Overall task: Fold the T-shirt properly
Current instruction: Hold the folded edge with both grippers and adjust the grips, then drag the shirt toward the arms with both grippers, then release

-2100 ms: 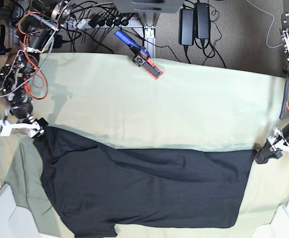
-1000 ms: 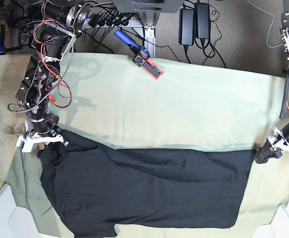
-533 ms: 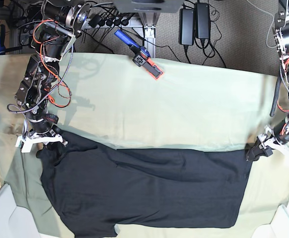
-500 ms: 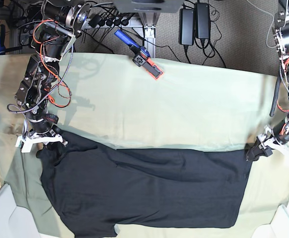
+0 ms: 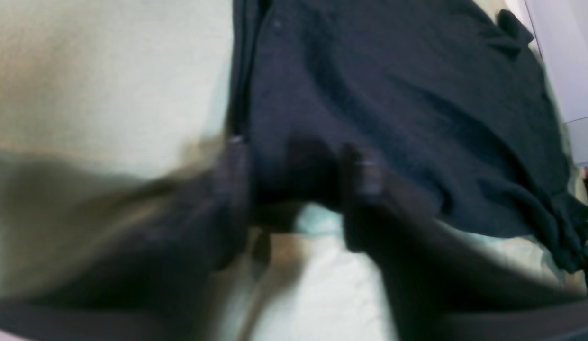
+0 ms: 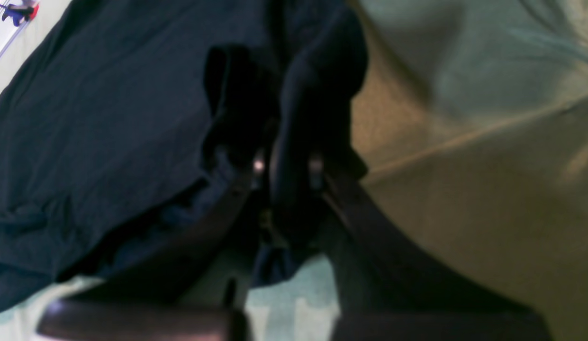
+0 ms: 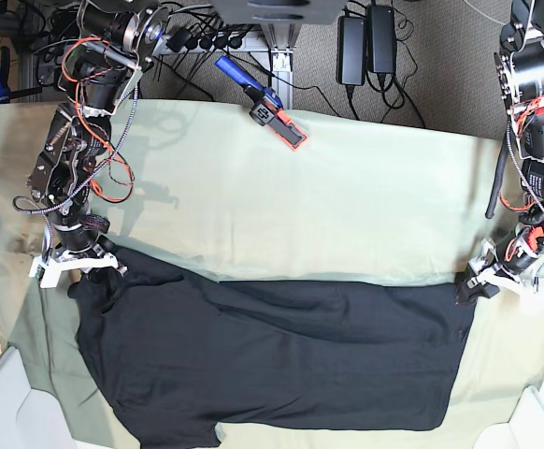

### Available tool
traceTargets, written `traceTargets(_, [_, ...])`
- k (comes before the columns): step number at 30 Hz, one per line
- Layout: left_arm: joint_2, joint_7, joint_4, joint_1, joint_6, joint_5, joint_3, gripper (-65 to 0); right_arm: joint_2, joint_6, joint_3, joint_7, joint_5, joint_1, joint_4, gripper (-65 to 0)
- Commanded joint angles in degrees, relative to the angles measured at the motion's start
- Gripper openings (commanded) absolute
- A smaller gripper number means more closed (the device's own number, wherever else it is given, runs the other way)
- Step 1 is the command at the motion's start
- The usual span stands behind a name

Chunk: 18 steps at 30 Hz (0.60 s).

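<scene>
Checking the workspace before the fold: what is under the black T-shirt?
The plain black cloth T-shirt lies on a pale green cloth sheet, which shows around it on every visible side. Whatever is beneath the shirt's middle is covered, as is the surface under the sheet.

Black T-shirt [image 7: 272, 360] flat on green sheet [image 7: 347, 206]; 2 hands [image 7: 74, 267] [image 7: 478, 283] at corners.
</scene>
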Motion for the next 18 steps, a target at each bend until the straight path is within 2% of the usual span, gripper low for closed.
traceTargets(1, [-0.7, -0.85, 0.87, -1.62, 0.2, -0.9, -0.26, -50.9, 0.52, 1.73, -0.07, 1.11, 0.31, 1.11, 0.85, -65.0])
traceTargets(3, [-0.68, -0.74, 0.87, -1.68, 0.17, -0.96, -0.26, -65.0, 0.5, 1.73, -0.07, 1.11, 0.31, 1.11, 0.85, -65.0])
traceTargets(5, [-0.85, 0.0, 0.87, -1.99, -1.84, -0.98, -0.26, -65.0, 0.55, 1.73, -0.07, 1.05, 0.37, 1.14, 0.87, -65.0])
traceTargets(8, [-1.86, 2.75, 0.9, -2.14, -8.73, -4.7, -0.28, -65.0, 1.05, 1.75, -0.07, -1.53, 2.34, 1.11, 0.9, -65.0])
traceTargets(13, [-6.05, 12.59, 0.9, -1.81, -8.73, -15.47, -0.26, -65.0, 3.63, 4.57, -0.07, -7.48, 7.8, 0.55, 1.57, -65.0])
traceTargets(18, [-10.4, 15.15, 0.9, 0.74, -8.73, -19.12, -0.26, -65.0, 7.65, 5.03, -0.07, -10.34, 13.46, -3.15, 4.28, -65.0])
